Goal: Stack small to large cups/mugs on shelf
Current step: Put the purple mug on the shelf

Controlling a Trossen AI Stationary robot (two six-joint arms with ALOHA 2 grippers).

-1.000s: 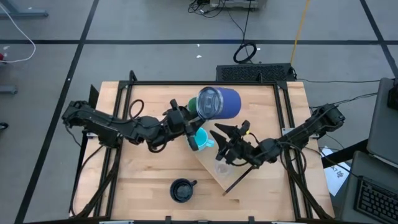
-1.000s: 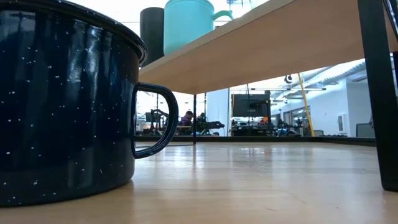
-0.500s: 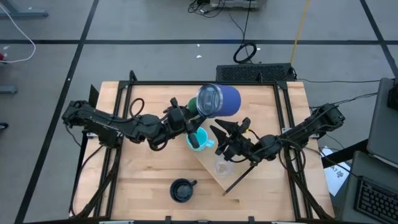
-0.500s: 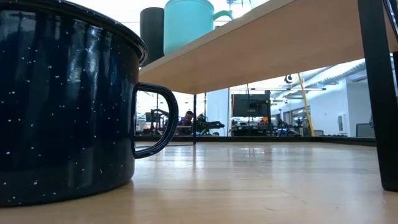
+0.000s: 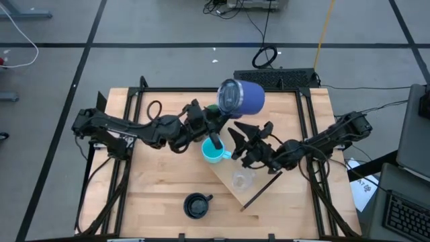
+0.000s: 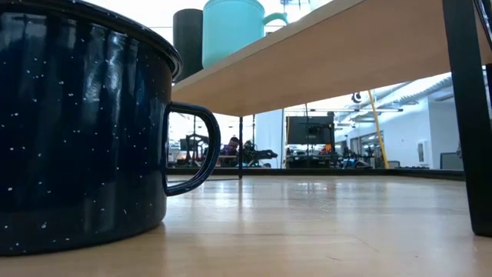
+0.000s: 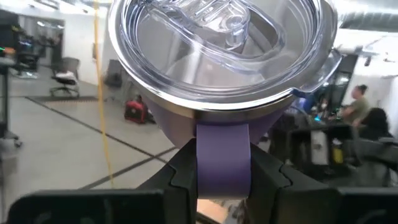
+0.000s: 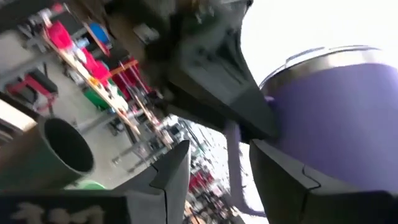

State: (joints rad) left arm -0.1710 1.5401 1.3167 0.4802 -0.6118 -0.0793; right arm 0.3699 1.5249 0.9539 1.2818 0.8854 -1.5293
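Observation:
A bluish-purple tumbler (image 5: 243, 98) with a clear lid (image 7: 221, 37) lies on its side in the air over the table's far middle, lid toward my left arm. My left gripper (image 5: 216, 115) is shut on it. My right gripper (image 5: 250, 131) stands open just near of the tumbler, fingers pointing up at it; in the right wrist view the handle shows in its gap, and I cannot tell whether it touches. The shelf (image 5: 254, 190) stands slanted at the middle, bearing the cyan mug (image 5: 213, 152), the glass cup (image 5: 242, 180) and the black cup (image 6: 187, 38). The navy mug (image 5: 195, 205) rests on the table in front. My left gripper pinches the tumbler's purple handle (image 7: 222, 146) between its two fingers (image 7: 180, 171), which lie across the handle's strip. The fingers come roughly level from the table's left. The tumbler is lifted clear and lies sideways, its lid turned back toward the wrist.
In the low view the navy mug (image 6: 77, 131) fills the left foreground and the shelf's underside (image 6: 323, 54) slopes overhead, with a dark bracket leg (image 6: 469, 115) at the right. Bare tabletop (image 5: 154, 181) lies left of the shelf.
My left gripper has carried the tumbler a little toward the table's far and right edges and rolled, so the lid has turned. My right gripper has shifted slightly toward the far edge under the tumbler and rolled too. Neither has opened or shut.

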